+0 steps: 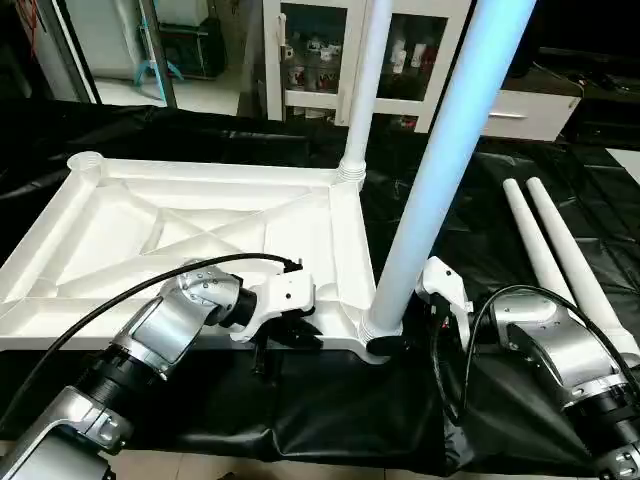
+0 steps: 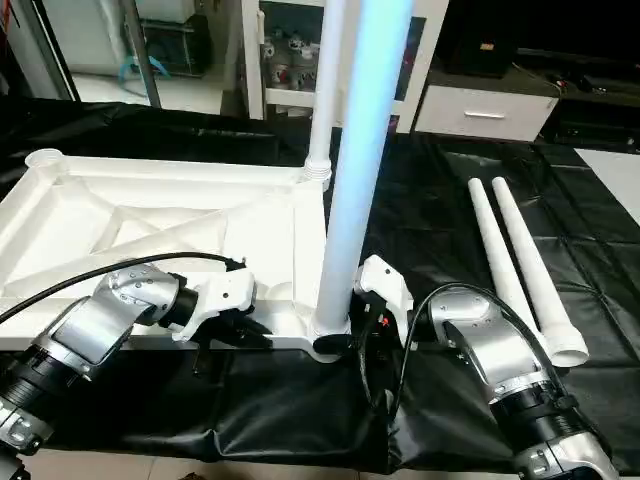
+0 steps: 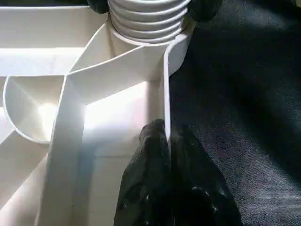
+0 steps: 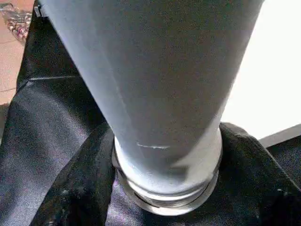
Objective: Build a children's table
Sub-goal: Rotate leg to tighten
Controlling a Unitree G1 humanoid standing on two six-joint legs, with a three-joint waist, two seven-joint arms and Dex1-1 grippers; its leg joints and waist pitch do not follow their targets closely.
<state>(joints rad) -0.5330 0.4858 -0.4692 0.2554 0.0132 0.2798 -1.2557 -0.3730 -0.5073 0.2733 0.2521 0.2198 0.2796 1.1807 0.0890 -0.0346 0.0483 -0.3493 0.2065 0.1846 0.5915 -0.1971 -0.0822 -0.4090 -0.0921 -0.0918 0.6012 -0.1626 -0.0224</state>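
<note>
The large white plastic rectangular table top (image 1: 190, 235) lies ribbed underside up on a black sheet (image 1: 330, 410), taking up the left and middle of the work surface, with its near long edge just in front of the robot's forearms. An empty round corner socket (image 1: 85, 160) sits at its far left corner. At the far right corner a long tapered white tube leg (image 1: 362, 90) stands upright, and at the near right corner a second standing leg (image 1: 440, 160) rises out of the top of the picture. To the right, two more white tube legs (image 1: 560, 260) lie side by side on the sheet, well apart from the top, with bare black sheet between them and the near standing leg. Behind the sheet stands a white cabinet with glass doors (image 1: 330, 50).

The left wrist view gives the close detail of the near wall: the left gripper (image 3: 165, 136) has one black finger (image 3: 150, 160) inside the thin upright edge and one outside, closed tight on that edge, with the threaded foot of the leg (image 3: 148, 21) in its socket just beyond. From the head views the same gripper (image 1: 285, 335) is seen at the near edge, left of the corner.

The right wrist view looks at the base of the near leg (image 4: 160, 94) from very close, black fingers (image 4: 70, 188) flanking it on either side. The right gripper (image 1: 385, 345) sits at the near right corner, its jaws partly open about the leg's foot; whether they press on it cannot be told.
</note>
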